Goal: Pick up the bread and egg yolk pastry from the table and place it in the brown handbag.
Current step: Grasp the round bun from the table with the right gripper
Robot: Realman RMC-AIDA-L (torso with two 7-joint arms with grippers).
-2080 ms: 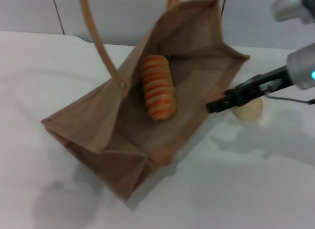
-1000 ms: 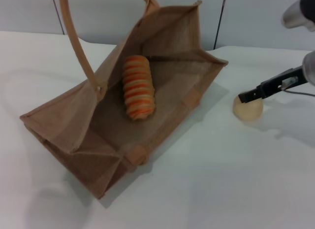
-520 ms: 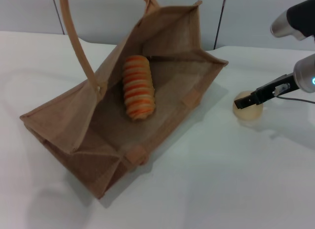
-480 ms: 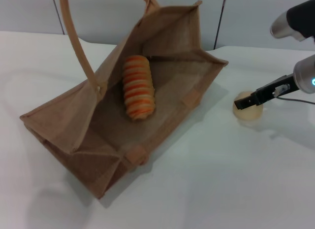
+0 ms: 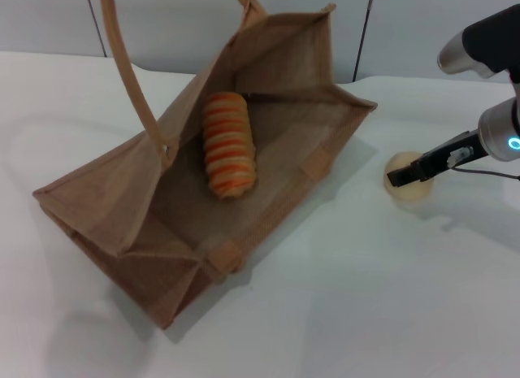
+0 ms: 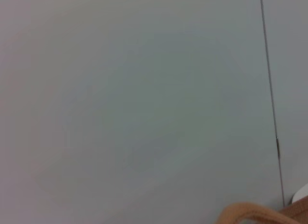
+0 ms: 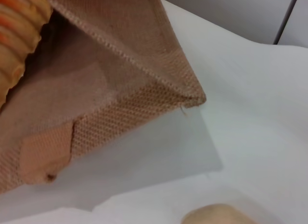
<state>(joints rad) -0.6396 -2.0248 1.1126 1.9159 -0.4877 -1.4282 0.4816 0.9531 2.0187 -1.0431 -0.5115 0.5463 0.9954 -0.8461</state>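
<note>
I've got the brown handbag (image 5: 268,150) lying open across the centre-left of the head view, its mouth gaping toward me, one tan strap handle (image 5: 130,69) arching up past the top edge. The bread (image 5: 229,144) is inside, resting on the bag's inner wall, orange and cream stripes plain to see. Over at the right edge, mid-height, the right gripper (image 5: 400,177) reaches in from the right, its dark tip right over the egg yolk pastry (image 5: 410,185), which sits on the white table (image 5: 341,313) just beside the bag's right corner. Those fingers are not closed on the pastry, but I cannot tell whether they are spread; they overlap it from this angle. The right wrist view shows the bag's woven corner (image 7: 190,91) close up, a sliver of bread (image 7: 14,26) at upper left and the pastry's top (image 7: 216,215) at the bottom edge. My left wrist view gives only grey wall (image 6: 134,98) and a bit of handle (image 6: 250,214) at lower right.
</note>
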